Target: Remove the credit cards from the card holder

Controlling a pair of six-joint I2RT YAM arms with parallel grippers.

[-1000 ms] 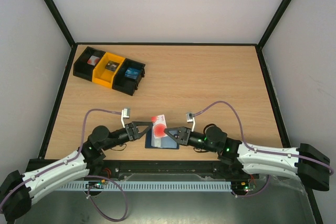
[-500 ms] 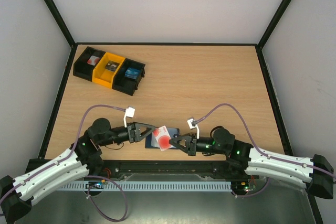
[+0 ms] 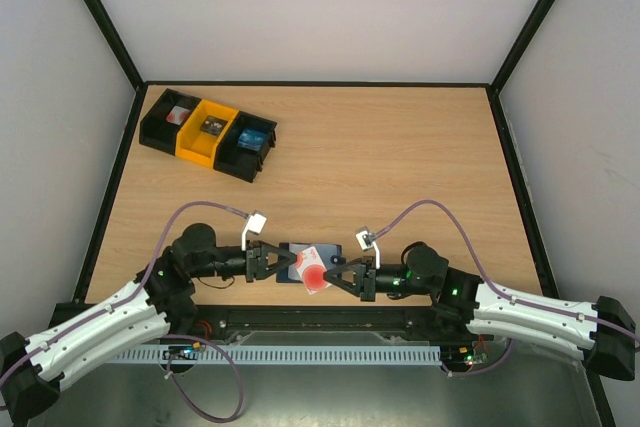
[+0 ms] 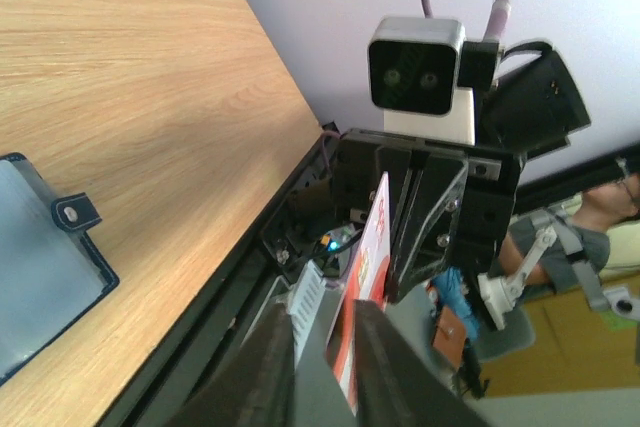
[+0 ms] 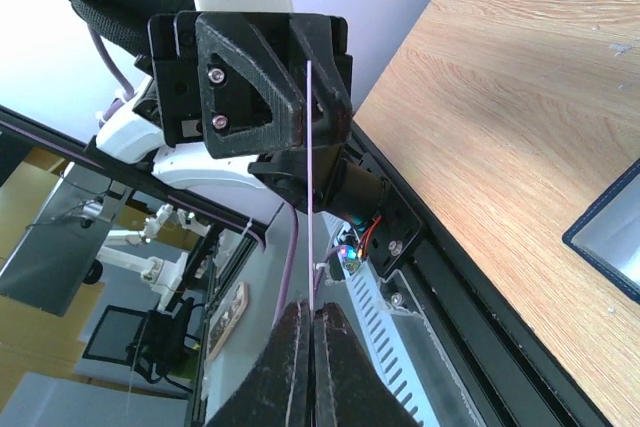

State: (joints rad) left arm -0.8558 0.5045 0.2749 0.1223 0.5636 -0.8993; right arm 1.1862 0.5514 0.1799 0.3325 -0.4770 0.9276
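The card holder (image 3: 312, 250) lies open on the table close to the front edge, dark blue with a paler inner panel (image 4: 40, 267) and a small tab (image 4: 78, 213); one corner of it shows in the right wrist view (image 5: 612, 232). Above it, a white credit card with a red disc (image 3: 316, 274) stands on edge between both grippers. My right gripper (image 3: 336, 275) (image 5: 311, 307) is shut on the card (image 5: 310, 177), which shows edge-on. My left gripper (image 3: 290, 267) (image 4: 322, 305) has its jaws around the card's other end (image 4: 372, 237), with a gap on one side.
A black-and-yellow row of bins (image 3: 207, 134) with small items stands at the back left. The black table frame (image 3: 320, 312) and a slotted cable duct (image 3: 300, 355) run just under the grippers. Black posts rise at the table's corners.
The right gripper has carried the card above the holder down toward the front edge. The left gripper has moved right to the card, widened, then narrowed its jaws around it.
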